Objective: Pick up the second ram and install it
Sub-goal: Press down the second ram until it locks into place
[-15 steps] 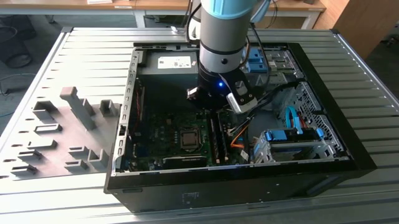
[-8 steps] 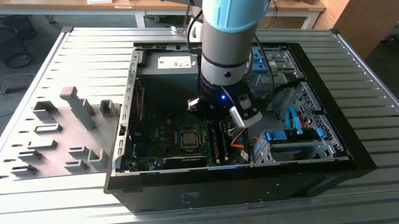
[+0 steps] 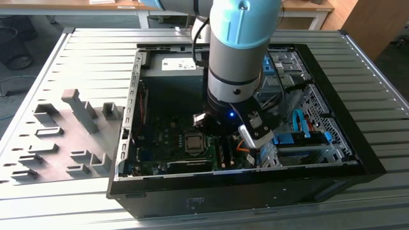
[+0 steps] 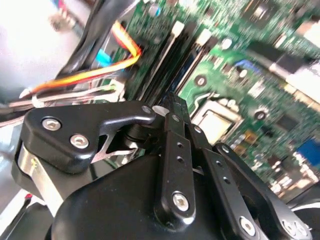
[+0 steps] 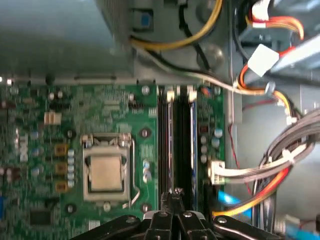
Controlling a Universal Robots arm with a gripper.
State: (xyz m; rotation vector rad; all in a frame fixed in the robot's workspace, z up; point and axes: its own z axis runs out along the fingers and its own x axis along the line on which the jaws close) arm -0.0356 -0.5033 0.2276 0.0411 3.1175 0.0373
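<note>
Gripper (image 5: 172, 200) pinched shut, fingertips together, poised right over the memory slots (image 5: 177, 145); their long axis runs straight away from it, beside the processor socket (image 5: 106, 167).

Arm (image 3: 235, 52): silver-grey cylinder segments, pale blue joint cap, dark band, small blue light near wrist. Gripper (image 4: 172, 107): matte black linkage bars, silver hex-socket screws at pivots, rounded black housing behind.

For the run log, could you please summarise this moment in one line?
black gripper: shut, empty | position: inside open black computer case, over green motherboard memory slots | second ram: not identifiable
</note>
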